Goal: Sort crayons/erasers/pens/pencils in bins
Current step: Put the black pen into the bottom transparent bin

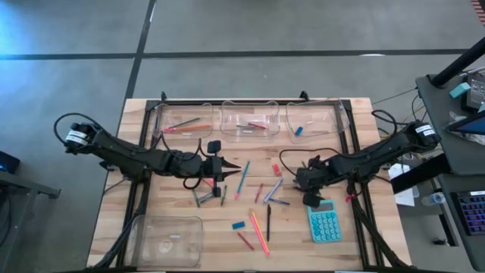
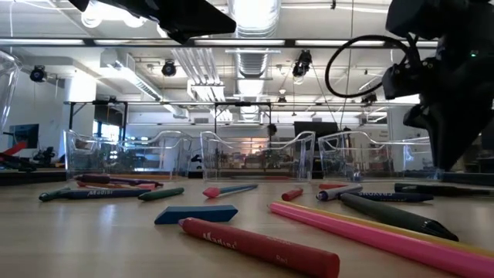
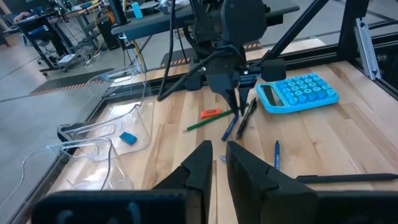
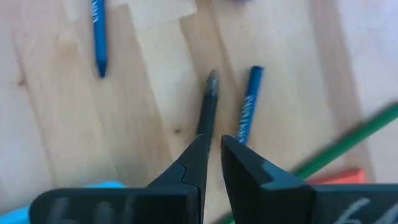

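Pens, pencils, crayons and erasers lie loose on the wooden table (image 1: 182,212). My right gripper (image 4: 211,146) hangs over the middle right of the table (image 1: 303,184), pointing steeply down, shut on nothing above a dark pen (image 4: 208,112). Beside that pen lie a blue crayon (image 4: 249,112) and a green pencil (image 4: 351,140). My left gripper (image 3: 216,158) hovers left of centre (image 1: 235,166), shut and holding nothing. Three clear bins stand along the far edge: one (image 1: 186,121) holds pencils, the middle one (image 1: 250,121) holds red sticks, and the third (image 1: 314,120) holds a blue eraser (image 1: 298,130). My right gripper holds nothing between its two fingers; the dark pen lies beneath them. The fingers slant down from the table's right side. The pen runs on past them to its grey tip (image 4: 212,78).
A fourth bin (image 1: 168,239) stands at the near left. A teal calculator (image 1: 324,224) lies just near of my right gripper. A red eraser (image 1: 276,169), a blue pencil (image 1: 242,178), pink and orange pencils (image 1: 260,231) and a blue eraser (image 1: 239,224) are spread over the middle.
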Controlling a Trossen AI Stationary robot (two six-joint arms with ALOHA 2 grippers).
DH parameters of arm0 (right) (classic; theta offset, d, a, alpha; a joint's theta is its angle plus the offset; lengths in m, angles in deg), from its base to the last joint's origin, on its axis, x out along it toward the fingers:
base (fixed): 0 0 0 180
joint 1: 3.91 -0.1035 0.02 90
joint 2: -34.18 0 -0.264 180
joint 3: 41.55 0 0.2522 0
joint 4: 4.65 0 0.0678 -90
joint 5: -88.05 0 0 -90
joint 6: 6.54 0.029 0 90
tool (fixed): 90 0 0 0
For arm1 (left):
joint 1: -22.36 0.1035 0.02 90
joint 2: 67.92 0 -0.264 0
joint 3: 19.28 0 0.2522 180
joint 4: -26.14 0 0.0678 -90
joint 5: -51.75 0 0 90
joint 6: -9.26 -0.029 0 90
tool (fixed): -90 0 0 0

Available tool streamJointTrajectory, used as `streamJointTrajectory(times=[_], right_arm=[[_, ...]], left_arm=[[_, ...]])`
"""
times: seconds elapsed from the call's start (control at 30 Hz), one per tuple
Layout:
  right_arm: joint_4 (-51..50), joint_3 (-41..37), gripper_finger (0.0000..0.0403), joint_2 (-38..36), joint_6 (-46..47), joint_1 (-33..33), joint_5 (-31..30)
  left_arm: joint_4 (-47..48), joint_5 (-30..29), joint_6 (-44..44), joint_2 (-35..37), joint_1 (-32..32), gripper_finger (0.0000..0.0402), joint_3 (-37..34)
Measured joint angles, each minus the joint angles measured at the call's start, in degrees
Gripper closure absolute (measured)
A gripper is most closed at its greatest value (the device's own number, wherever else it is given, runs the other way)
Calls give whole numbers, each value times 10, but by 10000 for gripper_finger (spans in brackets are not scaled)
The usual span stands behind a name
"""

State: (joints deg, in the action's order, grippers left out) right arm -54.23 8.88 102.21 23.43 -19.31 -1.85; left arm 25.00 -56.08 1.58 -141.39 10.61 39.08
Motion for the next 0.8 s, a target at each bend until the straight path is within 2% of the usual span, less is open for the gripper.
streamJointTrajectory(times=[0.3,0.63,0.8], right_arm=[[20,-3,360,22,0,-5,46],[46,-1,279,86,-10,-6,51],[55,-2,266,93,-11,-6,37]], left_arm=[[0,0,0,0,0,371,0],[-1,0,-1,-26,0,371,1],[-8,0,-2,-34,1,371,3]])
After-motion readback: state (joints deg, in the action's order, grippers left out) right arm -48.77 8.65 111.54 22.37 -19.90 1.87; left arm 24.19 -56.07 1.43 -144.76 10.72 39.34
